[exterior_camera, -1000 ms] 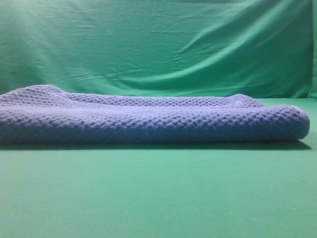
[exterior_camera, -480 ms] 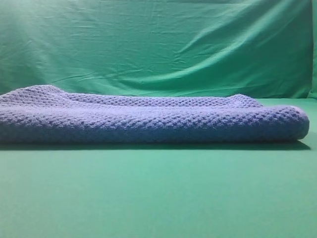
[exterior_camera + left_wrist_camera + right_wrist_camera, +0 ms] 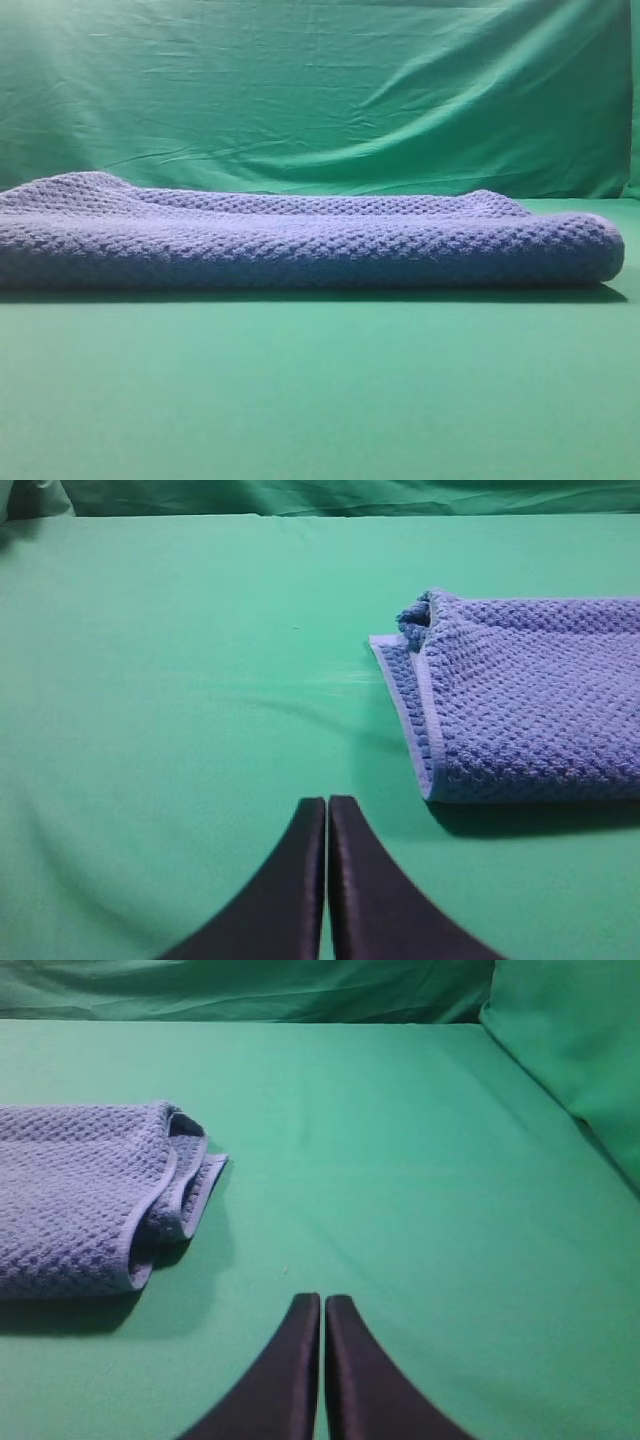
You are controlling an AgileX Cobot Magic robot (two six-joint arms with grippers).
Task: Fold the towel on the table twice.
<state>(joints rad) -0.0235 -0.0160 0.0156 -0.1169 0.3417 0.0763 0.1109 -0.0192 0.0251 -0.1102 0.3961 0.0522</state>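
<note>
On the left, the left end effector [image 3: 327,880] is seen with its two dark fingers pressed together and nothing between them. It hangs over bare desk [image 3: 180,680], near the towel [image 3: 530,695] but apart from it. The left end of the towel shows stacked layers with pale edging, and one lower corner sticks out beyond the upper layers.

In the middle, the towel [image 3: 300,245] lies as a long, thick, folded band across the desk [image 3: 320,400], in front of the wrinkled backdrop cloth [image 3: 320,90].

On the right, the right end effector [image 3: 322,1360] is also closed and empty, over the desk [image 3: 400,1160], near the right end of the towel [image 3: 80,1190], where the layers curl open.

It is judged that the folding is done or almost done. If another fold is tried, closed fingers could push the cloth instead of taking it. The loose left corner and the curled right end could be caught alone, so the layers may slide apart and the fold may open.
</note>
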